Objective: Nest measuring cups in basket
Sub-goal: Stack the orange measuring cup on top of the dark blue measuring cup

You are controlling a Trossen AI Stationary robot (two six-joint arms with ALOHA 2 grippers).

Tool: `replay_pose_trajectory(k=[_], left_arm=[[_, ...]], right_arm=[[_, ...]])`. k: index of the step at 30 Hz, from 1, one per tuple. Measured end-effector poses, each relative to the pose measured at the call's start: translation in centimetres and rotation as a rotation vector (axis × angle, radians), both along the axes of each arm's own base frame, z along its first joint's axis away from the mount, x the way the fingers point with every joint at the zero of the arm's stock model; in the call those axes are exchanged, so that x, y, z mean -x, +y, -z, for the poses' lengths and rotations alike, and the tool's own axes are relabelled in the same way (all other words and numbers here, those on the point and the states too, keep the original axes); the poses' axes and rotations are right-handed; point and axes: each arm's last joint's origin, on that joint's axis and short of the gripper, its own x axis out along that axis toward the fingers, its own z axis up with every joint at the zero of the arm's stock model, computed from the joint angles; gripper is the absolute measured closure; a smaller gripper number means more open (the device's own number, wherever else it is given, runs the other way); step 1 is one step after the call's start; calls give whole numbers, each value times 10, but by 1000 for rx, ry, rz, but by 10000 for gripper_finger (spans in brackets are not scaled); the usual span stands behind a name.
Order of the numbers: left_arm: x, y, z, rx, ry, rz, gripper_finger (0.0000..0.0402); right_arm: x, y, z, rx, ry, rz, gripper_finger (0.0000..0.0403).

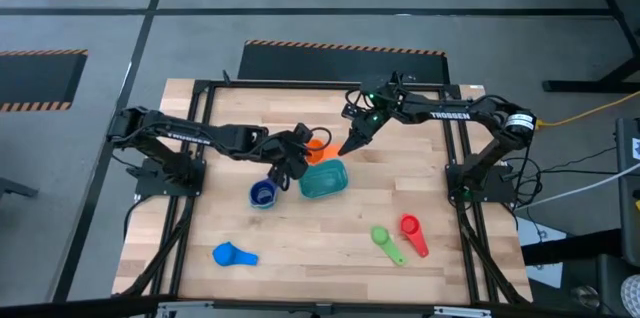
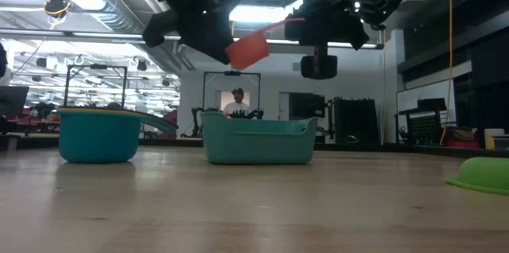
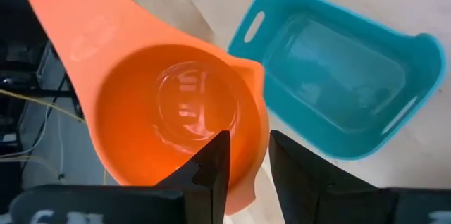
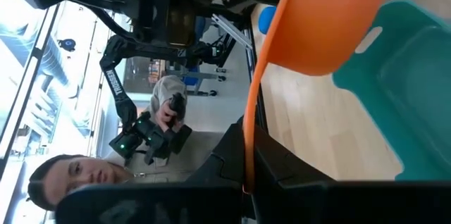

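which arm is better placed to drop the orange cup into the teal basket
Left. Its gripper grips the orange cup's rim just behind the basket. The right gripper pinches only the cup's handle, from the far side.

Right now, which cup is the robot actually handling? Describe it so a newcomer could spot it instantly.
Find the teal basket near the middle of the wooden table. Just behind it, the orange measuring cup is held in the air between the left gripper and the right gripper. It is the only orange cup and the only one off the table.
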Motion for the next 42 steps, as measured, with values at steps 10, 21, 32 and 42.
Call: replay_pose_trajectory(k=[10, 21, 32, 42], left_arm=[[0, -2, 0, -20, 5, 10, 387], [1, -15, 1, -75, 27, 74, 398], [1, -26, 1, -57, 19, 99, 398], [6, -57, 1, 264, 6, 113, 399]], right_arm=[[0, -1, 0, 5, -2, 9, 389], [-1, -1, 0, 79, -31, 45, 374], [-4, 4, 0, 154, -77, 39, 326], [20, -33, -23, 317, -258, 125, 325]])
